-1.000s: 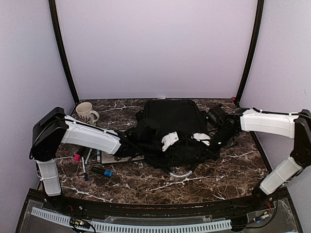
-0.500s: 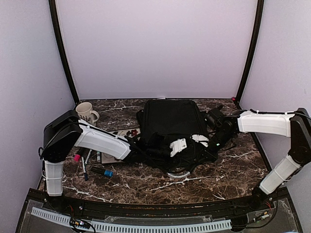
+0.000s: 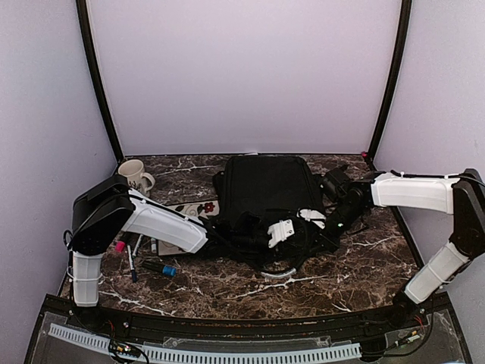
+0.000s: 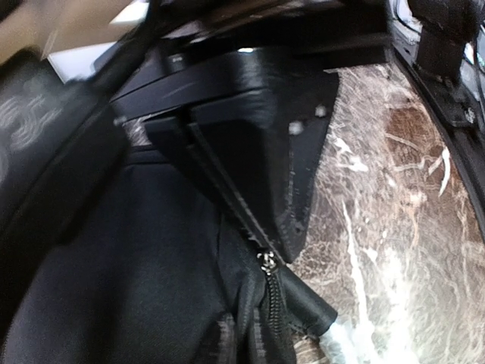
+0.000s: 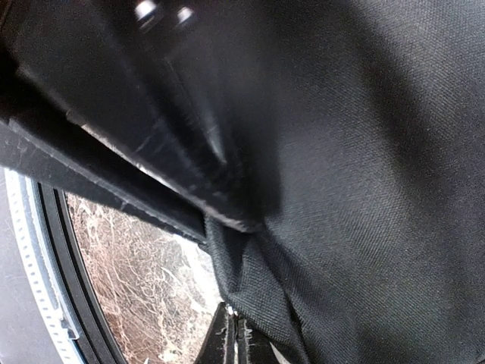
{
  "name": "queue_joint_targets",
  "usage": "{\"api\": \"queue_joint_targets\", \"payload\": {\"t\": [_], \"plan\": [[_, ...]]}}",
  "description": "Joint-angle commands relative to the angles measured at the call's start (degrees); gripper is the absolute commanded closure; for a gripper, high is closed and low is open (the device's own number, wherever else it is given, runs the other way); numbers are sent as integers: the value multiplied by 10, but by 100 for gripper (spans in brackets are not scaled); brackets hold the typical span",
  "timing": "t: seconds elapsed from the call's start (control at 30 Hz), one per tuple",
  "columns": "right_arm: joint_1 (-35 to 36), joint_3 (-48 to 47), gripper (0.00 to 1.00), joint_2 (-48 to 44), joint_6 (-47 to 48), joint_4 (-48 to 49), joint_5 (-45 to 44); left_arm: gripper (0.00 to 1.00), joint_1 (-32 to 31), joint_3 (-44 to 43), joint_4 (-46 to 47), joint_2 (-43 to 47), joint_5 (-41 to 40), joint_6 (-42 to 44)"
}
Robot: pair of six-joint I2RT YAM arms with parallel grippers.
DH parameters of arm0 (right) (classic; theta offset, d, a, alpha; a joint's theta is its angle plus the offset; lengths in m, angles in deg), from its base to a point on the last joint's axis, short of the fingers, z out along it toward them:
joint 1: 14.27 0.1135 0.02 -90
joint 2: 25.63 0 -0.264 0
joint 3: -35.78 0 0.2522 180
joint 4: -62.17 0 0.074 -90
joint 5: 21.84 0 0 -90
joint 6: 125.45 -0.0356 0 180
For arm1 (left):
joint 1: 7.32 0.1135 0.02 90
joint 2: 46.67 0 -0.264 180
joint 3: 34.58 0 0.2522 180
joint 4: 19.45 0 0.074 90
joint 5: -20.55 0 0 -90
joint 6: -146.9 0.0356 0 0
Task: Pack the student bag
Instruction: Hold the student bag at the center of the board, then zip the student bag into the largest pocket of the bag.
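Looking down from the top camera, we've got the student bag (image 3: 265,193) lying flat in the middle of the marble table (image 3: 227,292). Its grey-white loop handle (image 3: 280,271) is curled on the marble at the near end. Both arms reach in over that near end. The left gripper (image 3: 288,233) comes in low from the left and the right gripper (image 3: 307,221) from the right, just beside it.

On the left wrist cam we get both black fingers side by side. Their tips sit right at the zipper (image 4: 269,265) pull, and the track runs down from them. The two are nearly closed, but honestly we can't tell if that claw is pinched on anything.

The right wrist cam is easier. That claw is closed up tight with a fold of the bag's fabric bunched at its tip, so we'd call it clamped on the cloth.

Left of the bag there's a cream mug (image 3: 135,176) near the back-left corner. A pink-capped marker (image 3: 120,246) and a blue-capped marker (image 3: 161,268) lie on the marble beside the left arm. A flat flower-printed thing (image 3: 193,207) is half hidden under that arm, and we can't say what it is.
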Motion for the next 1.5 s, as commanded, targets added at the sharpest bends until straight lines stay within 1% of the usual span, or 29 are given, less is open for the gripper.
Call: {"api": "queue_joint_targets", "payload": {"t": [0.0,0.17,0.33,0.6,0.67,0.8,0.97,1.17,1.27,1.37,1.47], "plan": [[-14,1,100,-6,-3,16,-10,100,-6,-11,-1,4,-17,12],[-55,19,100,-1,9,-3,-71,100,-7,2,-7,19,-27,18],[-108,31,100,6,27,-21,-90,100,-8,23,4,34,-37,15],[-172,23,100,32,32,-5,-125,100,-8,43,7,51,-32,11],[-190,13,100,55,34,2,-134,100,-8,48,5,58,-25,16],[-227,-12,100,82,38,5,-137,100,-11,62,10,71,-22,20],[-253,-26,100,96,39,17,-136,100,-14,68,6,76,-14,19],[-267,-18,100,85,41,23,-136,100,-17,77,6,77,-14,26],[-278,-5,100,72,42,29,-144,100,-17,86,10,80,-30,45],[-301,2,100,60,42,33,-150,100,-17,94,16,82,-44,64],[-326,0,100,64,46,34,-149,100,-17,94,21,80,-41,69]]}}
